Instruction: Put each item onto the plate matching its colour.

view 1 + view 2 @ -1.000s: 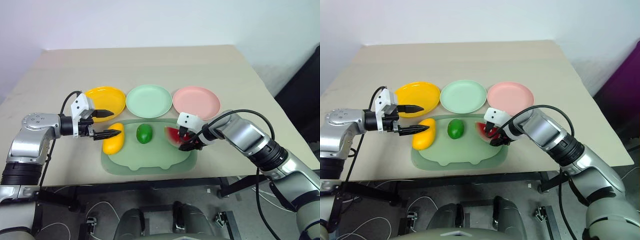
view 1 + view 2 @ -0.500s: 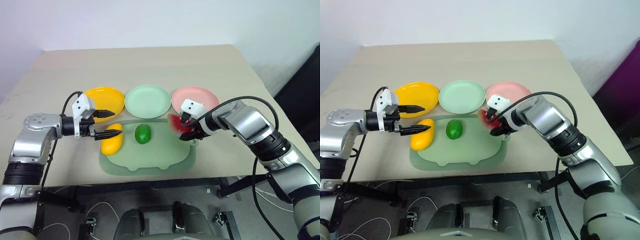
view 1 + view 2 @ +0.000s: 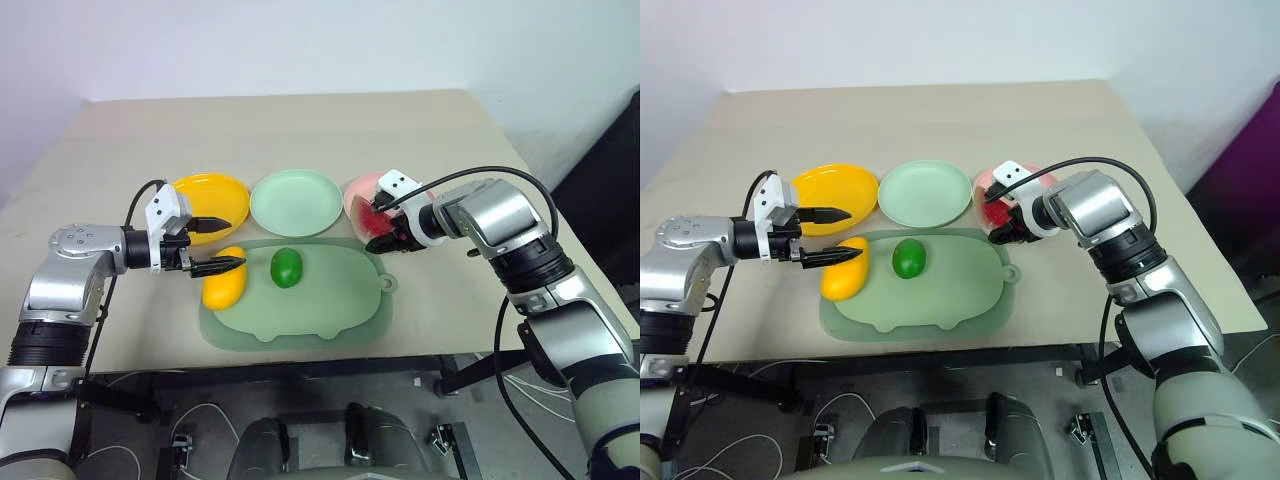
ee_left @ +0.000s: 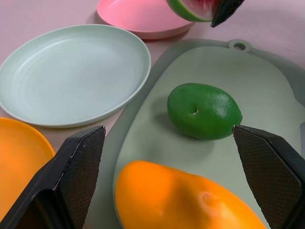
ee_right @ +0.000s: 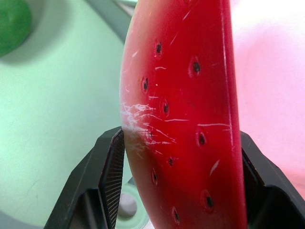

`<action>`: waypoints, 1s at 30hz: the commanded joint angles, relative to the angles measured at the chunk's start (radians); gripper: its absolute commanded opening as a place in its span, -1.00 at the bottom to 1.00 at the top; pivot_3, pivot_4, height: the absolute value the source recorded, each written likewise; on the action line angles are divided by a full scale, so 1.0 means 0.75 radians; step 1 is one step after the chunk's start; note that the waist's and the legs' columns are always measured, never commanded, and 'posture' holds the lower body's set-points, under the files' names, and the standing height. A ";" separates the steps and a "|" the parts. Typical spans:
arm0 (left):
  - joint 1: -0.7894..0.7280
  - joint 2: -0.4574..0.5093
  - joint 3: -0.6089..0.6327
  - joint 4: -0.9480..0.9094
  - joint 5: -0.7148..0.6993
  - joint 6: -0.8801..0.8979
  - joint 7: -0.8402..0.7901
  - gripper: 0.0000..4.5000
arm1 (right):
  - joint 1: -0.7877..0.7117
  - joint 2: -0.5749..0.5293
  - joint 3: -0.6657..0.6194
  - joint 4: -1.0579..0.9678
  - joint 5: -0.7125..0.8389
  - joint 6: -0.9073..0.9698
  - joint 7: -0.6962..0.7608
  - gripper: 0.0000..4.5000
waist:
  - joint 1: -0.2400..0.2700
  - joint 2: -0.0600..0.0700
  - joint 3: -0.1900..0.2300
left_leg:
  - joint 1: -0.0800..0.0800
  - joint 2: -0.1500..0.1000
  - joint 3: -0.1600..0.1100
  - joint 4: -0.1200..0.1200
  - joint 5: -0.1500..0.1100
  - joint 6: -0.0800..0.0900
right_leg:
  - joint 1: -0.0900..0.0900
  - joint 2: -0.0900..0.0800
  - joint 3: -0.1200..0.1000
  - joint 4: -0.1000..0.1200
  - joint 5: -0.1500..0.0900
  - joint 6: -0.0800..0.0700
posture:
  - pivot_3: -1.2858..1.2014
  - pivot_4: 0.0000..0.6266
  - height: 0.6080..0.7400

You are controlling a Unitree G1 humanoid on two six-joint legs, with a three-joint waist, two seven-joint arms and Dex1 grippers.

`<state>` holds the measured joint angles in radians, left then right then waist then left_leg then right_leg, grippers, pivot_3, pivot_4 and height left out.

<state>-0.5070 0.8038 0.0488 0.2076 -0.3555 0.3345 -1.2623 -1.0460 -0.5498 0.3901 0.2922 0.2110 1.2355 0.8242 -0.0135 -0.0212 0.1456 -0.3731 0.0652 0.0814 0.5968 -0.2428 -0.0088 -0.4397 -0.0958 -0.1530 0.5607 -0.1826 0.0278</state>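
Over the pink plate [image 3: 352, 192] your right claw [image 3: 381, 228] holds the watermelon wedge [image 5: 183, 114] unreleased, while your wide-open left claw [image 3: 213, 244] leaves the mango [image 3: 226, 281] and green fruit [image 3: 287, 267] unplaced.

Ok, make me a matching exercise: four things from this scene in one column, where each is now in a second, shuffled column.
Things:
1. watermelon wedge
2. yellow mango
3. round green fruit
4. mint green plate

Places:
A. on the pale-green mat, near its middle
B. on the table, between the yellow plate and the pink plate
C. held in the right gripper at the pink plate's near edge
D. on the mat's left end, by the open left gripper

Pairs: 1-C, 2-D, 3-A, 4-B
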 commanded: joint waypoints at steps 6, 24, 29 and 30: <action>-0.006 0.013 0.015 -0.021 -0.001 -0.018 -0.001 1.00 | -0.135 0.055 -0.130 0.294 -0.047 -0.077 -0.109 0.12 | -0.002 0.000 0.000 | 0.000 0.000 0.000 0.000 0.000 0.000 | 0.000 0.000 0.000 0.001 0.000 0.000 | 0.03 -0.52 1.00; 0.025 0.034 0.034 -0.077 -0.018 0.014 0.008 1.00 | -0.282 0.187 -0.350 0.938 -0.133 -0.394 -0.326 0.12 | -0.007 0.000 0.000 | 0.001 0.000 0.001 0.000 0.001 0.001 | 0.001 0.001 0.001 0.003 0.003 0.004 | 0.03 -0.52 1.00; 0.032 0.040 0.039 -0.089 -0.023 0.021 0.012 1.00 | -0.302 0.206 -0.373 1.038 -0.156 -0.480 -0.338 0.12 | -0.008 0.000 0.000 | 0.002 0.000 0.001 0.000 0.001 0.001 | 0.002 0.001 0.001 0.003 0.003 0.004 | 0.03 -0.52 1.00; 0.034 0.042 0.040 -0.092 -0.024 0.022 0.013 1.00 | -0.303 0.210 -0.376 1.052 -0.160 -0.499 -0.336 0.12 | -0.008 0.000 0.000 | 0.002 0.000 0.001 0.000 0.001 0.001 | 0.002 0.001 0.001 0.003 0.003 0.004 | 0.03 -0.52 1.00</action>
<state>-0.4811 0.8183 0.0517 0.1746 -0.3604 0.3467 -1.2568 -1.2378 -0.3957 0.1285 1.0734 0.1012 0.8940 0.5740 -0.0195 -0.0210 0.1456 -0.3716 0.0651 0.0819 0.5971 -0.2423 -0.0082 -0.4382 -0.0952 -0.1520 0.5628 -0.1802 0.0308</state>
